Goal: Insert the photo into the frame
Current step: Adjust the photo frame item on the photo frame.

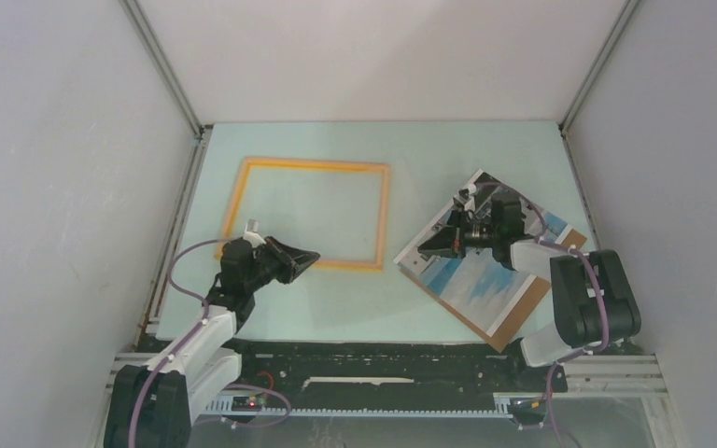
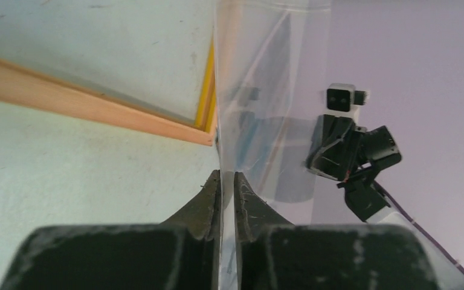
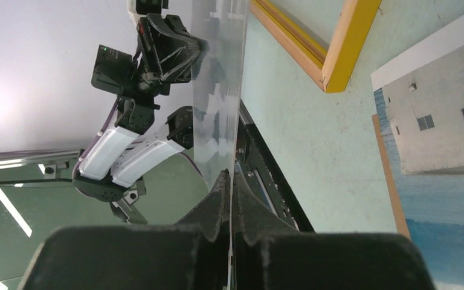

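Left end effector [image 1: 313, 255] closed to narrow slit, pinching edge of clear sheet [image 2: 260, 78]. Right end effector [image 1: 422, 250] fully closed on opposite edge of same sheet. Sheet held off surface [image 1: 336, 308] between both arms, near frame's right near corner.

Frame [image 1: 313, 165] flat on surface, left of centre, yellow-orange rim. Inside rim: bare table.

Photo [image 1: 471, 285] face up at right, on brown backing board [image 1: 513, 313], partly under right arm, left corner close to frame. Not in frame.
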